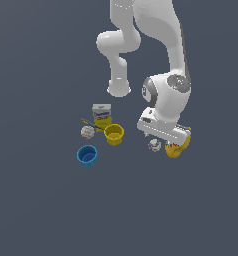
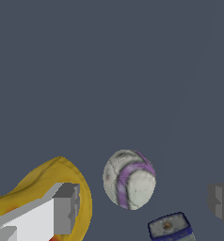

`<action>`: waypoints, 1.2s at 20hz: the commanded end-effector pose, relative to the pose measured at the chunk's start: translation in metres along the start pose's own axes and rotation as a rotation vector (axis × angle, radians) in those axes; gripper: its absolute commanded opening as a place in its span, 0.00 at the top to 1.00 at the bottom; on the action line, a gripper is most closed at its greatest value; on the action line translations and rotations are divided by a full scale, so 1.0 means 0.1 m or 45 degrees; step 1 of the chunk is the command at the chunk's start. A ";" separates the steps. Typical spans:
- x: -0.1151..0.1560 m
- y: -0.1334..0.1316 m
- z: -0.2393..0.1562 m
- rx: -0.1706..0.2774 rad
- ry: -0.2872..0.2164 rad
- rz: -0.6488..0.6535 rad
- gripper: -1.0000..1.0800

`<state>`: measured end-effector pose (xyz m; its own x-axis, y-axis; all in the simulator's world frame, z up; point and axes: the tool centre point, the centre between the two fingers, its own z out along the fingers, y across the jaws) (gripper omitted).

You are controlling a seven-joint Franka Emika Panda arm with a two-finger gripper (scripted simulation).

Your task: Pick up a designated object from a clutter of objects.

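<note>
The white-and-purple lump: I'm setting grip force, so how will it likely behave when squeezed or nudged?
The white-and-purple lump looks rounded, so it may roll if bumped off-centre. Its surface looks smooth, so it could slip from the open claw when pinched off-centre. The yellow mustard bottle sits close beside it, so a roll might stop there.

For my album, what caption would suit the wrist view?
Open tool straddling a white-purple lump, with a yellow mustard bottle beside one finger.
</note>
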<state>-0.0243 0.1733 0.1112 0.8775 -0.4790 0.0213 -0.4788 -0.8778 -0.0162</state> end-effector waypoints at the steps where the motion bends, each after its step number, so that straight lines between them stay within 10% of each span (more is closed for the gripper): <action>1: -0.14 0.02 0.17 -0.022 -0.024 0.016 0.04; 24: -0.21 0.00 0.67 -0.018 -0.024 0.041 0.04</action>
<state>-0.0405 0.1833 0.0497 0.8620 -0.5070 0.0032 -0.5070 -0.8620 -0.0036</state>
